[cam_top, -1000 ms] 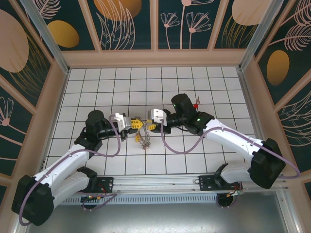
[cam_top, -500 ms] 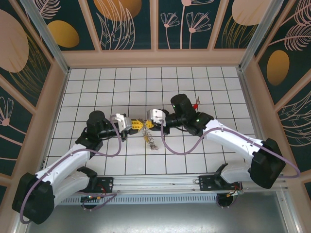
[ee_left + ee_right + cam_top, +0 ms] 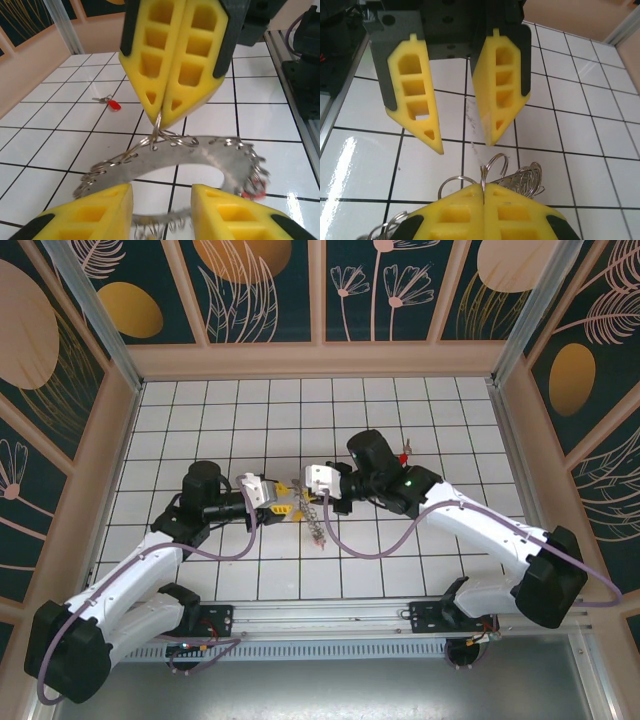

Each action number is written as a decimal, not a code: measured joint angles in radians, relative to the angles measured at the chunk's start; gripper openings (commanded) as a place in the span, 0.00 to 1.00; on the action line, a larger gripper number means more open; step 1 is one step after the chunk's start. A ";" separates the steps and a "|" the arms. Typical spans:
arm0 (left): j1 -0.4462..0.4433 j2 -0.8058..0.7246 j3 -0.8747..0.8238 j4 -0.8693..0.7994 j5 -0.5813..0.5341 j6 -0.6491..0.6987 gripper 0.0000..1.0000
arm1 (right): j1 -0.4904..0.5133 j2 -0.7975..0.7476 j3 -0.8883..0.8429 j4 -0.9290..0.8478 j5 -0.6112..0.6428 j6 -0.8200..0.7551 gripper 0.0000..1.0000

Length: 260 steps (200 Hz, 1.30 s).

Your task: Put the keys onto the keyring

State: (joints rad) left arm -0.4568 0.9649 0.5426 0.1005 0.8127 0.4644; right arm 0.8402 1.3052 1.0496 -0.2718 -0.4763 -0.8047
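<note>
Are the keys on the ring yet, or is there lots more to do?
Not finished. Maybe done: a blurred red bit at the rim of the keyring could be a key already on. In hand: the right gripper is shut on one of the ring's wire loops; the left gripper is open, holding nothing. Left: a red key lies on the tiles, apart from the ring.

Dead centre is cramped: the left gripper (image 3: 286,498) and right gripper (image 3: 304,494) sit almost tip to tip, with the keyring (image 3: 316,525) dangling right there. The far tile rows of the table (image 3: 200,410) are free, apart from a red-headed key (image 3: 404,455) just behind the right arm (image 3: 470,525).
</note>
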 measured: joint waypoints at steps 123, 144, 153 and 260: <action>0.000 0.083 0.027 0.069 0.083 -0.096 0.26 | 0.039 0.026 0.008 -0.001 0.034 0.003 0.00; 0.000 0.083 0.027 0.082 0.101 -0.104 0.26 | 0.039 0.028 0.008 0.005 0.034 0.007 0.00; 0.000 0.083 0.027 0.084 0.106 -0.104 0.24 | 0.039 0.029 0.008 0.006 0.034 0.010 0.00; -0.002 0.056 0.006 0.114 0.096 -0.122 0.00 | 0.033 0.026 0.004 0.022 0.030 0.042 0.22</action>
State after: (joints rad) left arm -0.4587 1.0210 0.5491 0.2150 0.9089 0.3424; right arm 0.8730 1.3315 1.0538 -0.2501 -0.4465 -0.7628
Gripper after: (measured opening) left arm 0.067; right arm 0.186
